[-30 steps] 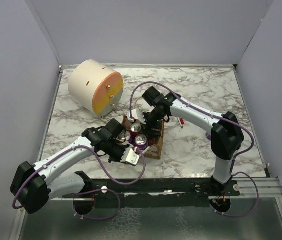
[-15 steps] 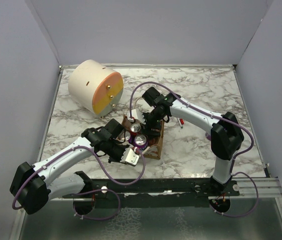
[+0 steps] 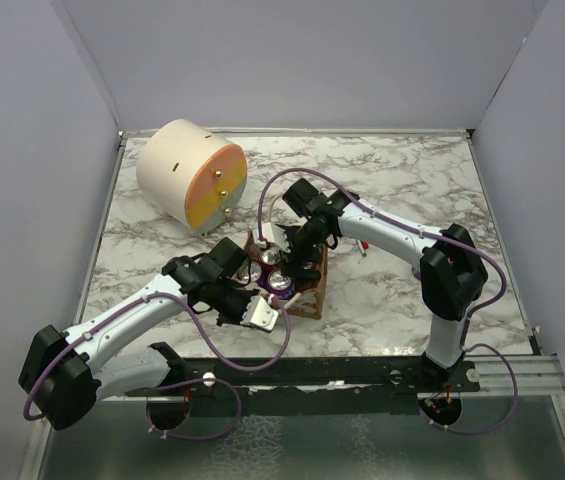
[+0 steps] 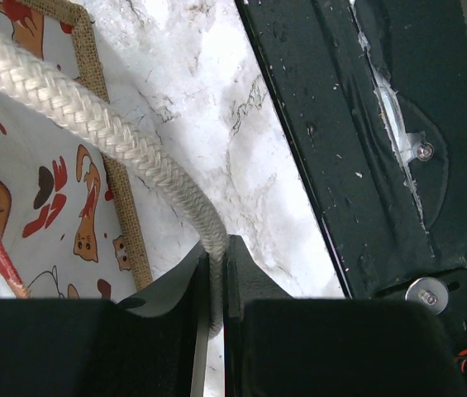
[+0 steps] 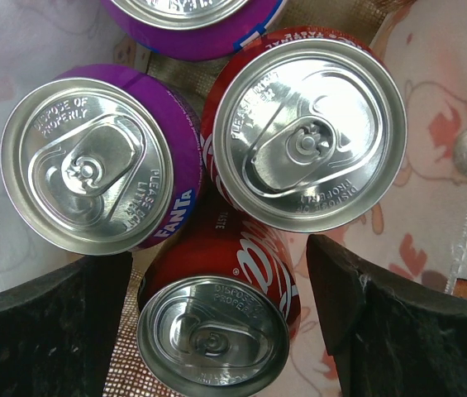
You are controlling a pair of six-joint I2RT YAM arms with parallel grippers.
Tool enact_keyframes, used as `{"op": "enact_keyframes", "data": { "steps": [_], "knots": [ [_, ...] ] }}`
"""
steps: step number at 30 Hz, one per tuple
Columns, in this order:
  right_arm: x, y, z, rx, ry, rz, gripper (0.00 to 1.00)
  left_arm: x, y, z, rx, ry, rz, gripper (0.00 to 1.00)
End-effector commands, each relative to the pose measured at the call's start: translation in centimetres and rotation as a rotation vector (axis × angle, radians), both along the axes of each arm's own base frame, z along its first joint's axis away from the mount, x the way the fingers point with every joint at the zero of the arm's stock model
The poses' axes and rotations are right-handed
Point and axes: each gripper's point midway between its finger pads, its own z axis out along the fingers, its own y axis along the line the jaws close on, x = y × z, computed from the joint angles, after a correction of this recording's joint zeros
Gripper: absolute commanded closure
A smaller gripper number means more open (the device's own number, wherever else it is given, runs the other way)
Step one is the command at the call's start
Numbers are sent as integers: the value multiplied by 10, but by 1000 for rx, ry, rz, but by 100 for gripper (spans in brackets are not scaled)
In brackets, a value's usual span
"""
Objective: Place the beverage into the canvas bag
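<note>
Right wrist: we see the right gripper (image 5: 219, 248) unclenched, fingers either side of a red can (image 5: 216, 339) sitting in the canvas bag (image 5: 440, 91) among other cans (image 5: 92, 161). Meanwhile the left gripper (image 4: 215, 252) pinches the bag's rope handle (image 4: 92, 124).

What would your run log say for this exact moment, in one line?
left gripper: shut on bag handle | right gripper: straddles tilted red can in canvas bag, grip unclear
</note>
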Motion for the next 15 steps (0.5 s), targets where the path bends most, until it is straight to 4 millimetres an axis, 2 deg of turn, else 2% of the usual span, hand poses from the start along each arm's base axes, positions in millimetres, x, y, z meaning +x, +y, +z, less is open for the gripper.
{"op": "enact_keyframes", "data": {
  "steps": [1, 15],
  "knots": [
    [5, -1, 3, -4, -24, -25, 14, -8, 2, 0, -9, 24, -8, 97],
    [14, 3, 54, 63, -107, -69, 10, -8, 2, 0, -8, 24, -8, 97]
  ]
}}
